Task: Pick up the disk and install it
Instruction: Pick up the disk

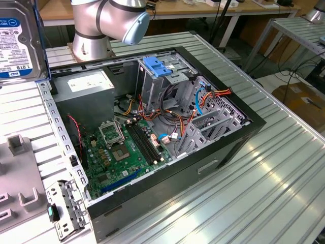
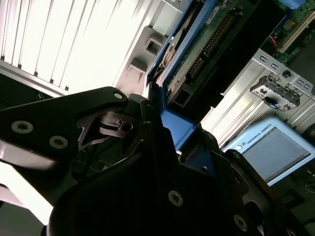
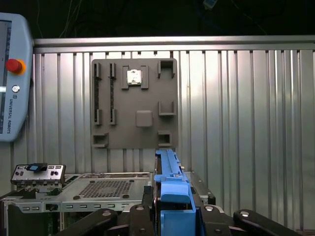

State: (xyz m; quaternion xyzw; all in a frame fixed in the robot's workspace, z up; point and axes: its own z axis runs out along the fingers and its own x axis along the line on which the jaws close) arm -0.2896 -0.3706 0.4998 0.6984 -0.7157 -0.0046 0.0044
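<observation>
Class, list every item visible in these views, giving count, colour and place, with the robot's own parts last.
disk: one, silver with blue rails, gripped, exterior view's upper left
computer case: one, black, open, mid-table
motherboard: one, green, inside case
power supply: one, grey, inside case
latch: one, blue, atop metal cage
fixture plate: one, grey, on table
teach pendant: one, pale grey, red button, beside fixture plate
table: one, ribbed silver
arm: one, silver and pale blue, behind case
hand: one, black, shut on disk
</observation>
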